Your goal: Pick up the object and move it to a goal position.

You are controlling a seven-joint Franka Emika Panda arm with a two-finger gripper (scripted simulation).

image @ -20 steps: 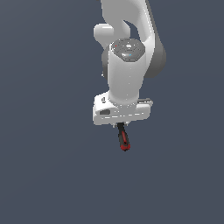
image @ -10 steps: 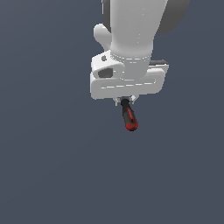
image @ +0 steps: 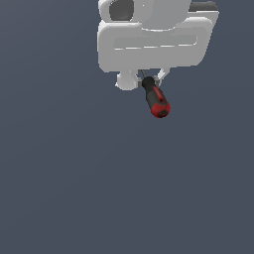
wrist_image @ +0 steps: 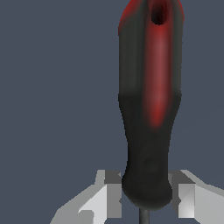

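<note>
The screwdriver has a black-and-red handle and hangs below the white gripper near the top of the exterior view. Its red end points down and toward the exterior view's right. In the wrist view the handle fills the frame, with the black end clamped between the two fingertips and a bit of the thin shaft showing below. The gripper is shut on the screwdriver and holds it in the air.
A plain dark grey background fills both views. The large white hand body sits at the top of the exterior view. No goal marker shows.
The gripper with the screwdriver has risen and come closer to the exterior camera, so it looks larger and sits higher in the frame. The grip is unchanged.
</note>
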